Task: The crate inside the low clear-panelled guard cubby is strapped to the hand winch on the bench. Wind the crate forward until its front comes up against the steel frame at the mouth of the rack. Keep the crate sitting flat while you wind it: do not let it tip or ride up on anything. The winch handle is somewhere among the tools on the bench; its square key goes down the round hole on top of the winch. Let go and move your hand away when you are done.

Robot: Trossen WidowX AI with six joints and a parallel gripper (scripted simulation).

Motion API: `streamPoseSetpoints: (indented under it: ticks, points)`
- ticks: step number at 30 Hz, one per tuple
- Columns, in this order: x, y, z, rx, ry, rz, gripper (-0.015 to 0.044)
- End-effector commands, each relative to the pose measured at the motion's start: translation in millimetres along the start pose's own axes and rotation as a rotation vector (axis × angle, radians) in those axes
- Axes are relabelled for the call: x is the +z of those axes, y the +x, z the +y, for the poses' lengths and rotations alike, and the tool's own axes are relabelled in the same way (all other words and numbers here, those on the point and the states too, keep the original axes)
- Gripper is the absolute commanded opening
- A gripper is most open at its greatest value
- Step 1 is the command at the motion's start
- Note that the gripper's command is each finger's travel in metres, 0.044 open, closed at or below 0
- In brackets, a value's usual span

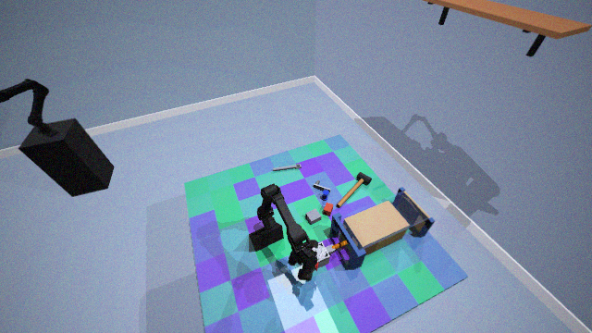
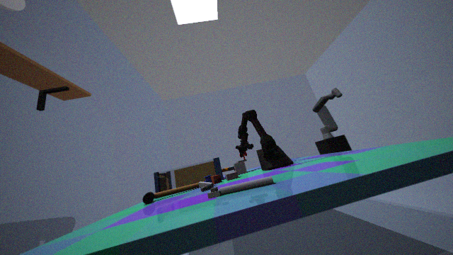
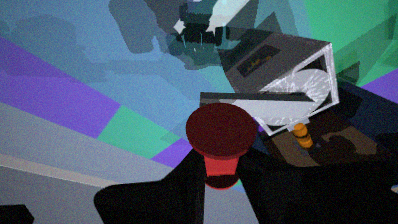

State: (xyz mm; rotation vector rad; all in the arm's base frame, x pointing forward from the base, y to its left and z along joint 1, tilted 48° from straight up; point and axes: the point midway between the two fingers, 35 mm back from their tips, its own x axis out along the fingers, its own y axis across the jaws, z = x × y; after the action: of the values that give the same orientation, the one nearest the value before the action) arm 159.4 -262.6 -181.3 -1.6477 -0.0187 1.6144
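Note:
The black gripper (image 1: 315, 265) (image 2: 243, 154) (image 3: 221, 175) is shut on the red knob (image 3: 220, 129) of the winch handle. The handle's grey crank arm (image 3: 275, 107) reaches from the knob over the top of the winch (image 1: 323, 260) (image 2: 240, 167) (image 3: 265, 59), a grey box with a pale open frame. The key end and round hole are hard to make out. An orange strap (image 1: 340, 244) (image 3: 302, 135) runs from the winch toward the crate. The tan crate (image 1: 376, 223) (image 2: 195, 173) looks flat inside the cubby, near its blue front frame (image 1: 353, 254). Whether they touch cannot be told.
A mallet (image 1: 351, 191) (image 2: 177, 190), a long grey tool (image 1: 287, 167) (image 2: 246, 185), a small pale tool (image 1: 321, 187), a blue piece (image 1: 325, 195), a red block (image 1: 327, 209) and a grey block (image 1: 313, 216) lie beside the arm. The cubby's rear frame (image 1: 401, 196) stands behind the crate.

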Motion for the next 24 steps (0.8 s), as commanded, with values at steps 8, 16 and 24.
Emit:
streamPoseSetpoints:
  ticks: [8,16,24]
  points:
    - [-17,10,-1,-0.001,-0.01,0.01,0.0]
    - [-26,13,-2,-0.002,-0.01,0.01,0.0]
    - [-34,17,-4,-0.002,-0.011,0.011,0.0]
